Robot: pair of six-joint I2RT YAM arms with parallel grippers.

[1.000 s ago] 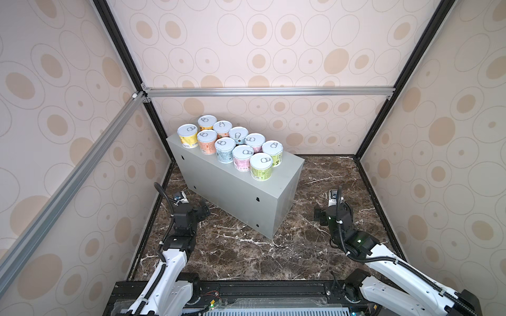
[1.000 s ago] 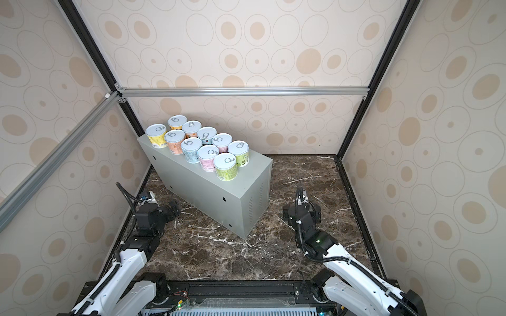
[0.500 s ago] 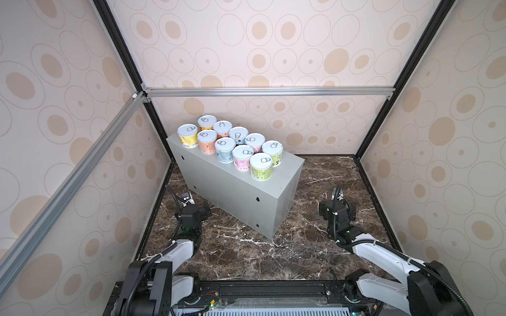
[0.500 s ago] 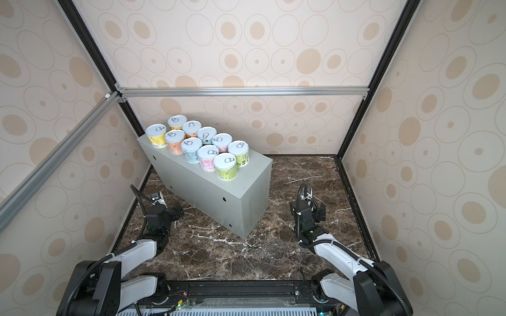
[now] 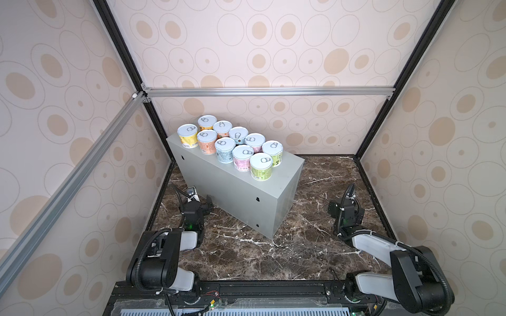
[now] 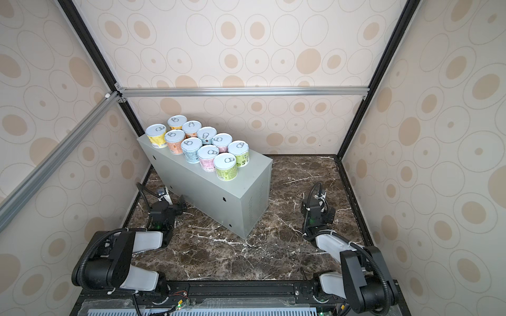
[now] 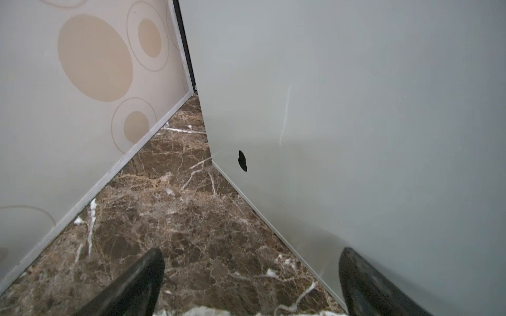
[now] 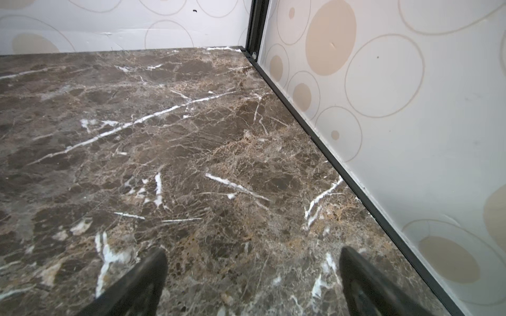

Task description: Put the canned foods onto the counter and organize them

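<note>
Canned foods (image 5: 225,149), ten short round pastel-labelled tins with silvery pull-tab lids, lie farthest from us. Nearest, our black jaws gape wide and empty over the dark brown marble floor (image 5: 273,246): left jaws just beside the large grey rectangular metal desk (image 5: 224,186), right jaws well apart from it. Beyond, the tins stand upright in two close rows on the desk's top.

Light: bright, even and diffuse in both top views; its source cannot be told. Shadows: only faint, soft ones are cast by the cans (image 5: 261,164) on the grey box (image 5: 232,188). Glare: a dull sheen is carried by the marble floor (image 8: 191,136). Focus: the top views are rendered sharp; in both wrist views the black fingers (image 7: 131,284) are blurred. Distortion: the walls (image 5: 273,41) are splayed outward by a wide lens.
</note>
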